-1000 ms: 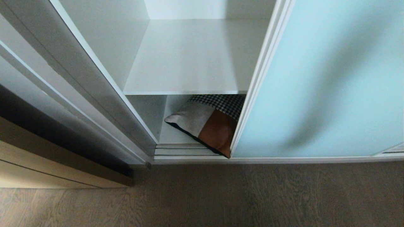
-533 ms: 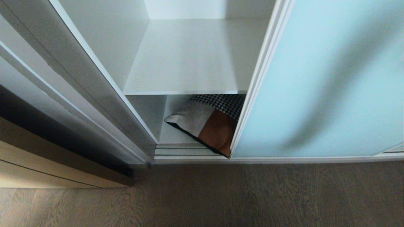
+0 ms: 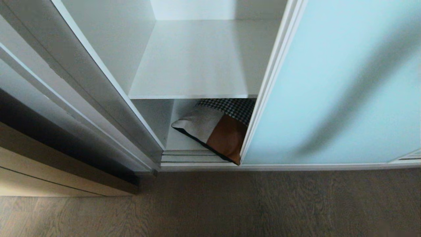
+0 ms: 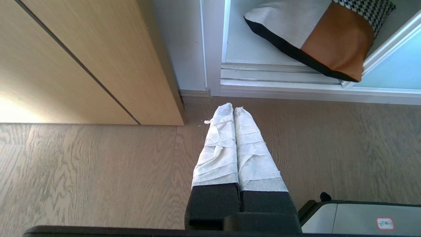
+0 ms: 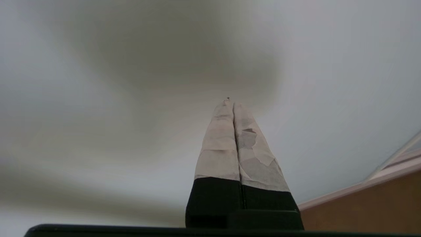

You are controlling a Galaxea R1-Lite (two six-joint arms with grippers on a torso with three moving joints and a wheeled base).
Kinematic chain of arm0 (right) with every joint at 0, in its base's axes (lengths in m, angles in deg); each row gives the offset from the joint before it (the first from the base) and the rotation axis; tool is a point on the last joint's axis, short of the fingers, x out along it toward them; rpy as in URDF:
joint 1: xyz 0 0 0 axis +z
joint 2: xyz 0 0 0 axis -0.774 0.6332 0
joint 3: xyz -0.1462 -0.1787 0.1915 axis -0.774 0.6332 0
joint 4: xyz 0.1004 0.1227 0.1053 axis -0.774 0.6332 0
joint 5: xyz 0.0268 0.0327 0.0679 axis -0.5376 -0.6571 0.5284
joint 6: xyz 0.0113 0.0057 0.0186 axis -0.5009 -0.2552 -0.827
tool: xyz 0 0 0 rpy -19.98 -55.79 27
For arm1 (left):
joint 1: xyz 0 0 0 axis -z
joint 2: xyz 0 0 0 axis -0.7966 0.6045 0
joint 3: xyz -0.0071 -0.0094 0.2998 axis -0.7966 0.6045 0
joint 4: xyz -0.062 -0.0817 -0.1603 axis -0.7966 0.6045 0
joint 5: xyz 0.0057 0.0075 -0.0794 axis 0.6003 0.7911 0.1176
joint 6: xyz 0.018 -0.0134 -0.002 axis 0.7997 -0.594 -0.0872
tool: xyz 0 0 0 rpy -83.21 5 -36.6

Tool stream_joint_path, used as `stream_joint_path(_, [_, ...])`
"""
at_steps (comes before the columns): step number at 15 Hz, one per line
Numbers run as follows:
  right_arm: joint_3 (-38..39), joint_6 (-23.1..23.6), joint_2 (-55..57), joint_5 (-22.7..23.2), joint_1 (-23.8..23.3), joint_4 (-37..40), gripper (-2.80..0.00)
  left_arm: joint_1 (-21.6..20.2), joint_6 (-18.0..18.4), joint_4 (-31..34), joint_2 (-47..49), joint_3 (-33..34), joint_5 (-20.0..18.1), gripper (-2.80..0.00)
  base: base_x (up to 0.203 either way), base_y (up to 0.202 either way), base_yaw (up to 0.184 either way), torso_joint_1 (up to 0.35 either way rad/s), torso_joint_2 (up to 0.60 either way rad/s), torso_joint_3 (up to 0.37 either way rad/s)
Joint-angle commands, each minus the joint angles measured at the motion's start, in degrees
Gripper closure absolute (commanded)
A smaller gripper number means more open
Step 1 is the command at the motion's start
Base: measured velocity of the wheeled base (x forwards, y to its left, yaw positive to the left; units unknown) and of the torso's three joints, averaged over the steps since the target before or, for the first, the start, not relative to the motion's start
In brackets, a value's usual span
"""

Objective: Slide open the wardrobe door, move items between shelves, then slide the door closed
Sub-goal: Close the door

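Where the sliding wardrobe door [image 3: 335, 85] stands, the items [image 3: 217, 130] are half hidden.

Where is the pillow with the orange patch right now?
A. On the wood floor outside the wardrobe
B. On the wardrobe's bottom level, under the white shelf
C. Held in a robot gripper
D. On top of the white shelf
B: the pillow lies at the bottom of the wardrobe, below the bare white shelf, its corner poking out beside the blue sliding door.
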Motion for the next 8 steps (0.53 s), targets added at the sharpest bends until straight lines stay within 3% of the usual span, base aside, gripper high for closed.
stream_joint_path(1, [0.12, -0.22, 2.54, 0.18, 1.90, -0.11, 0.00, 0.00, -0.04, 0.00, 0.09, 0.09, 0.02, 0.00, 0.000, 0.000, 0.000, 0.000, 0.00, 0.000])
stream_joint_path(8, [0.00, -2.40, 4.94, -0.11, 5.44, 0.09, 0.00, 0.00, -0.04, 0.00, 0.09, 0.09, 0.02, 0.00, 0.000, 0.000, 0.000, 0.000, 0.00, 0.000])
